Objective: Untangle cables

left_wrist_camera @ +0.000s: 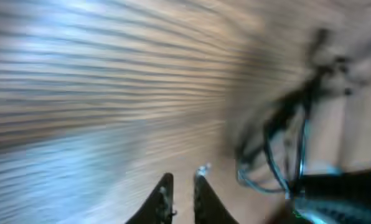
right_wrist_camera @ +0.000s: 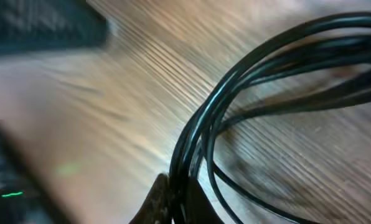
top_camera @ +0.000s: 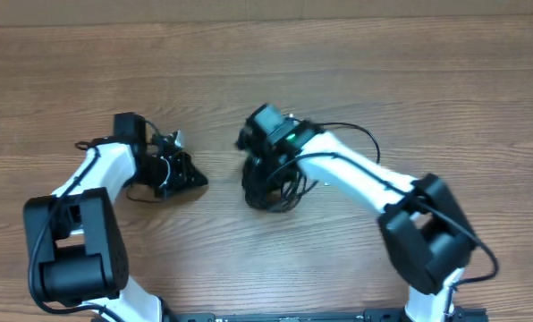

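The cables (top_camera: 283,195) lie as a dark tangled bundle at the table's middle, under my right gripper (top_camera: 263,183). In the right wrist view several black cable strands (right_wrist_camera: 254,68) run down between the fingers, and my right gripper (right_wrist_camera: 182,184) is shut on them. My left gripper (top_camera: 193,178) sits apart, to the left of the bundle. In the left wrist view its jaws stand almost together with a thin slit of table showing; the left gripper (left_wrist_camera: 183,182) has a small silvery speck (left_wrist_camera: 202,168) at one tip. Blurred cable loops (left_wrist_camera: 279,149) hang to its right.
The wooden table (top_camera: 383,80) stretches bare behind both arms. The right arm's white link (top_camera: 356,174) runs back to its black base (top_camera: 427,237). The left arm's base (top_camera: 74,246) stands at the front left. A black wire (top_camera: 360,134) arcs off the right arm.
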You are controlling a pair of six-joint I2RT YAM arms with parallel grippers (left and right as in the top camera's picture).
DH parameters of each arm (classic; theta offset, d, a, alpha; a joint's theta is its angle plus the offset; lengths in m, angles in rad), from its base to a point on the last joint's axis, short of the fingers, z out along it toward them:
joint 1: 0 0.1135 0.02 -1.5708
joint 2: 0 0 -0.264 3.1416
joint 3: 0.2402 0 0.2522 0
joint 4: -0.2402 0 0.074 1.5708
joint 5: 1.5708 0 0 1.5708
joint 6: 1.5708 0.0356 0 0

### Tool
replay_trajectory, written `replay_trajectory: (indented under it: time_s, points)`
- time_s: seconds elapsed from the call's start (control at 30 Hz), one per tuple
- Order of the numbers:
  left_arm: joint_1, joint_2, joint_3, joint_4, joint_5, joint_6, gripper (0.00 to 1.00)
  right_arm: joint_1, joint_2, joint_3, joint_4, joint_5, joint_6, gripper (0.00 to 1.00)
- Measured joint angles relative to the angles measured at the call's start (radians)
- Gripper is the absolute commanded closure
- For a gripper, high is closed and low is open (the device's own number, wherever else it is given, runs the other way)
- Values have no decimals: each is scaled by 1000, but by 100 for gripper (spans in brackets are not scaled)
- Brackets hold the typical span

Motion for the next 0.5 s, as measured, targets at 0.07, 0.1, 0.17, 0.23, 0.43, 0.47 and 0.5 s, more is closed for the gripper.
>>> replay_trajectory:
  time_s: [0.07, 0.1, 0.17, 0.23, 0.43, 0.47, 0.5]
  points:
    - [33, 1, 2, -30, 140, 56, 80, -74, -21, 0, 26, -137, 2, 96]
    - [39, 2, 3, -58, 201, 93, 80, -122, -22, 0, 53, -231, 5, 96]
    - [29, 2, 3, -84, 288, 145, 81, -163, -22, 0, 84, -353, 6, 96]
    - [8, 2, 3, -81, 330, 169, 86, -183, -22, 0, 87, -455, 6, 96]
    - [-23, 2, 4, -49, 267, 174, 84, -177, -22, -14, -71, -351, 6, 90]
    - [-23, 2, 4, -47, 240, 169, 82, -170, -22, -18, -102, -289, 6, 90]
    - [-23, 2, 4, -48, 226, 161, 79, -164, -22, -18, -114, -254, 5, 90]
